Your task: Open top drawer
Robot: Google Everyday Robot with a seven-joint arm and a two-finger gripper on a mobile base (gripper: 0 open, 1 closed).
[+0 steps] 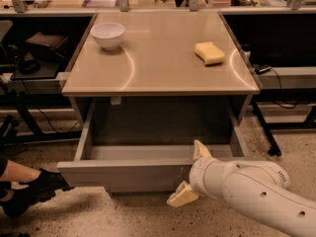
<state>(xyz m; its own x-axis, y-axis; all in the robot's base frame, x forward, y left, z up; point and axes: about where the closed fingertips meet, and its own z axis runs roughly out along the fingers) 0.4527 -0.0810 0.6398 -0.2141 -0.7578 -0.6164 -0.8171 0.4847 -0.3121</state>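
Gripper (185, 174) at near right of top drawer (123, 175), jaws apart, astride the front panel. Panel running left-right; pull probably straight nearward.

My end effector (182, 173), at the top drawer (123, 174) front, has two cream wedge fingers (183, 195), spread apart. My arm (252, 194) is rounded, white, dotted with small dark holes.

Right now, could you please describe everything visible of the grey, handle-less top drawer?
The grey, flat-fronted top drawer is pulled well out from under the beige tabletop, level, its grey floor partly in view behind the front panel. The robot's cream-fingered gripper sits astride the front panel's right part, open: one finger inside, one outside.
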